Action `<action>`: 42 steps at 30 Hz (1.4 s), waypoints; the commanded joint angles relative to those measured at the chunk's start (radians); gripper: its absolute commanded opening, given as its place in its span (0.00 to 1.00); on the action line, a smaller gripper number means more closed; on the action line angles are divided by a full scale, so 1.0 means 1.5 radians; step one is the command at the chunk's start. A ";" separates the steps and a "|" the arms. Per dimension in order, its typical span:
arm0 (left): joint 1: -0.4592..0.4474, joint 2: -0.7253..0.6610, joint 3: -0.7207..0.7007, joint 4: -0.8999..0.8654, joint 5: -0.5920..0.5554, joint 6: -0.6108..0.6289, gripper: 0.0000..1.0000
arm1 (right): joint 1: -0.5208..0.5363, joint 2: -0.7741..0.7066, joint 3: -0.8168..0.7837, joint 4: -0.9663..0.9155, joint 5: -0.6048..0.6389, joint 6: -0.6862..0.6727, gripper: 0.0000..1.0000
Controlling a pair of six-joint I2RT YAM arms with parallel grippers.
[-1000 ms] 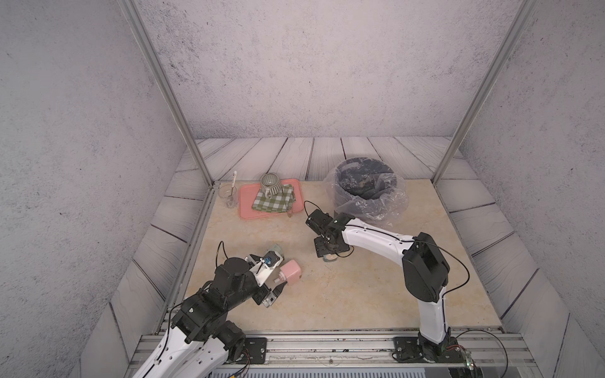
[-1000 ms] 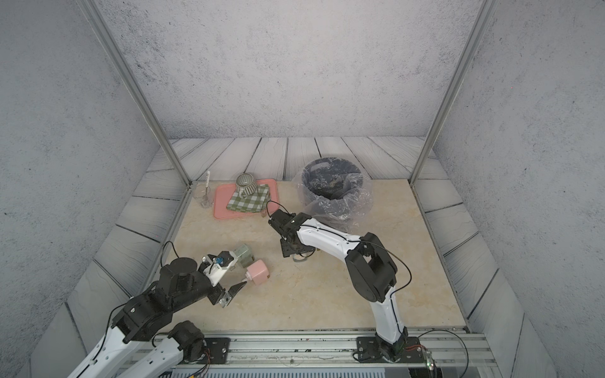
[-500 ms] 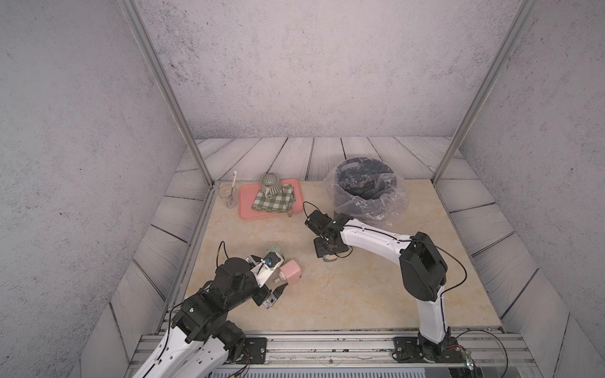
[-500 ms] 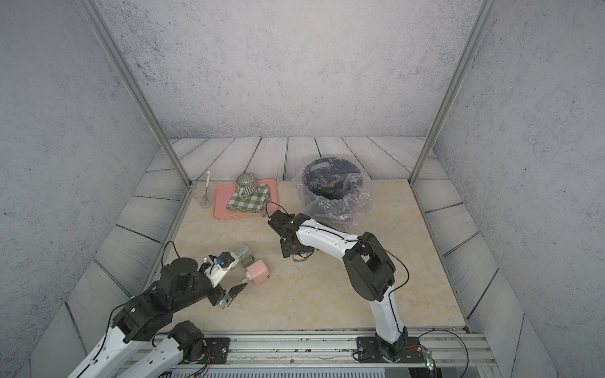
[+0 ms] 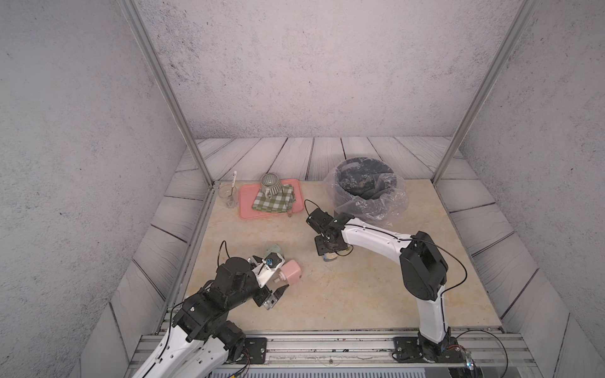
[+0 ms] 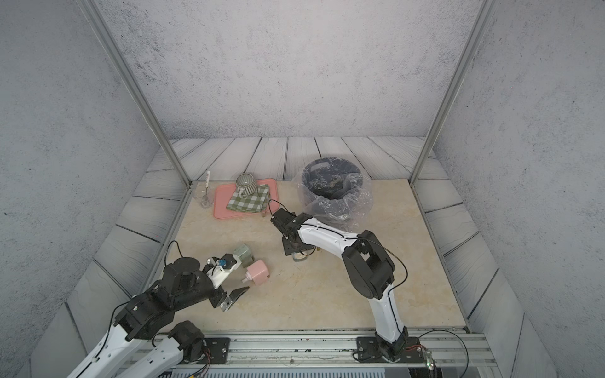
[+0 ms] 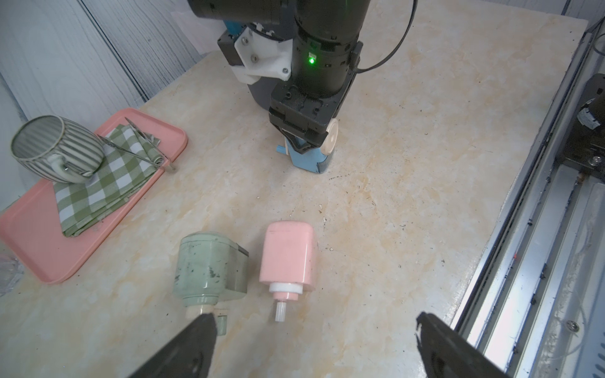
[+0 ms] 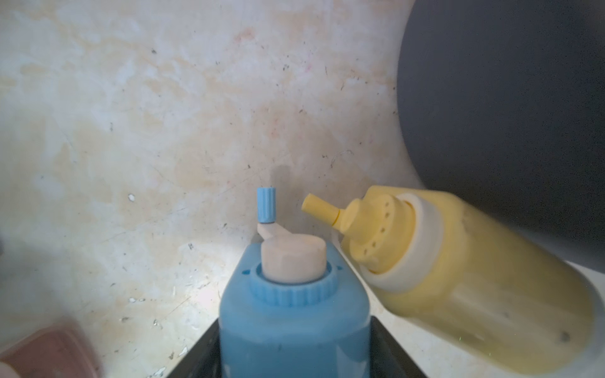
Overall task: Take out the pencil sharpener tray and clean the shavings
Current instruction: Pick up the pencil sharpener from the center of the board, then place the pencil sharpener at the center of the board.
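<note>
Left wrist: right gripper points down, straddling blue sharpener.

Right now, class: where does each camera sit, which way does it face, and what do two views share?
Top views: high above the robot's side, looking down across the table; left arm and right arm show.
Left wrist: on the left arm, facing over the pink sharpener and green sharpener toward the right arm; the open left tool frames it.
Right wrist: on the right arm, looking down at the blue sharpener inside the right tool, yellow sharpener beside.
Shared: both wrist views show the blue sharpener.
</note>
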 commanded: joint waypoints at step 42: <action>0.006 0.105 0.073 -0.126 0.321 0.211 0.99 | 0.037 -0.404 -0.426 0.217 -0.348 -0.492 0.37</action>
